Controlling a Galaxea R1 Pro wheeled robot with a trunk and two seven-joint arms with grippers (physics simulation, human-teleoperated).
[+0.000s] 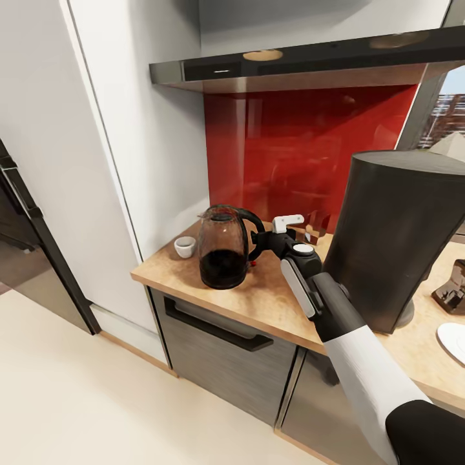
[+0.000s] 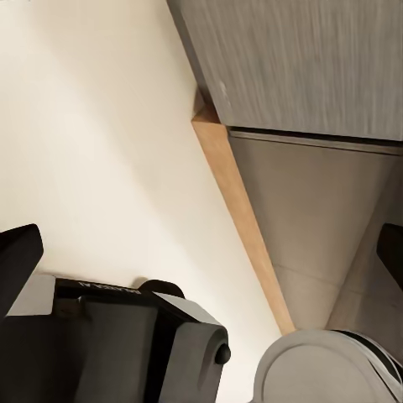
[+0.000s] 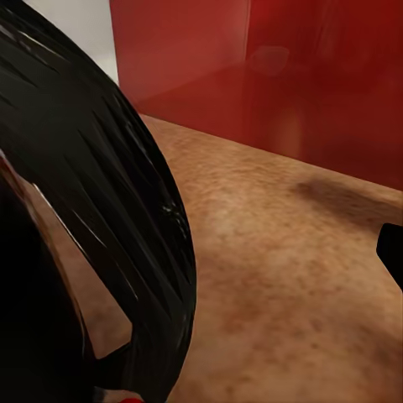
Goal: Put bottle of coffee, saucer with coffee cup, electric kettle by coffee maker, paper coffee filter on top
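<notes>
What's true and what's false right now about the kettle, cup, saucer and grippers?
1. The kettle stands upright on the countertop. True.
2. The cup sits on the saucer. False: it stands on the countertop beside the kettle, with the saucer far off on the kettle's other side.
3. The right gripper is at the kettle's handle. True.
4. The left gripper is shut on the cup. False: its fingers are wide apart, with nothing between them, above the floor.
</notes>
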